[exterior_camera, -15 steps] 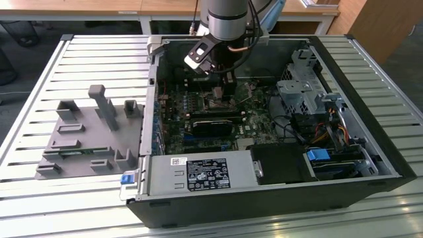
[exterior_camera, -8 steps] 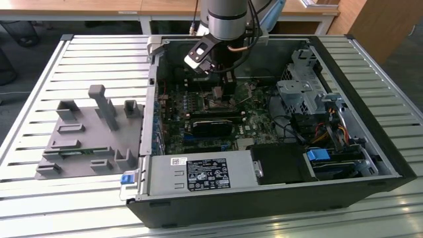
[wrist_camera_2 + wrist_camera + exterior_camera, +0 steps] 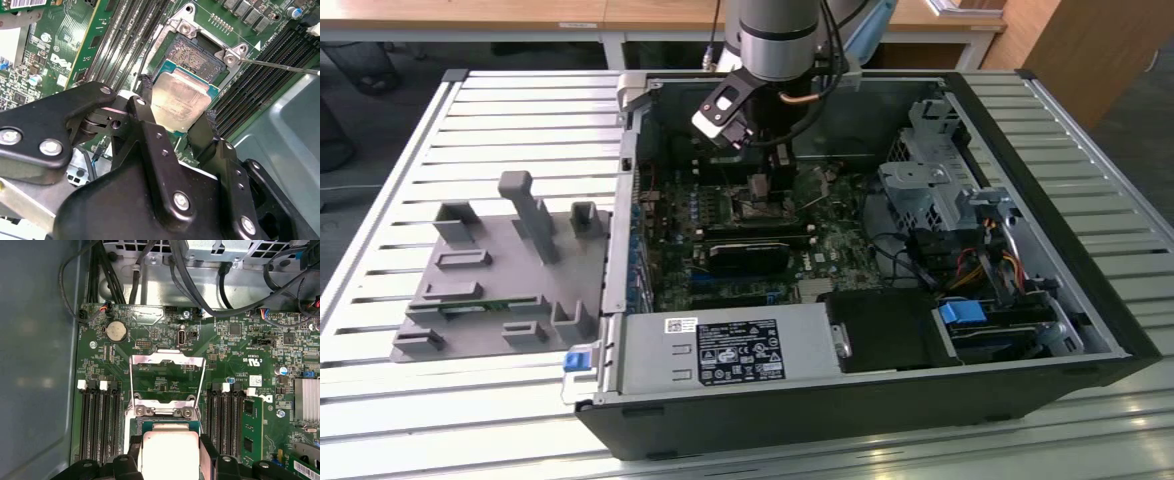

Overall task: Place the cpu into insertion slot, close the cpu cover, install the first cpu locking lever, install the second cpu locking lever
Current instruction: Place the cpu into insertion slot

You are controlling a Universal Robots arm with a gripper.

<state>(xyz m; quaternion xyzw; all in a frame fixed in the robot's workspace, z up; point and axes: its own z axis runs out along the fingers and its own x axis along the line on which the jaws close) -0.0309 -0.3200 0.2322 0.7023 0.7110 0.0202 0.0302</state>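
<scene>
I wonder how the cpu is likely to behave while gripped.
The cpu looks flat and rigid, so probably stiff and light. Its smooth metal top suggests slipperiness; the gripper clamps only thin edges, so it may tilt.

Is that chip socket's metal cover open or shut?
Open: the cpu cover stands swung up, clear of the insertion slot; the gripper holds the cpu.
</scene>
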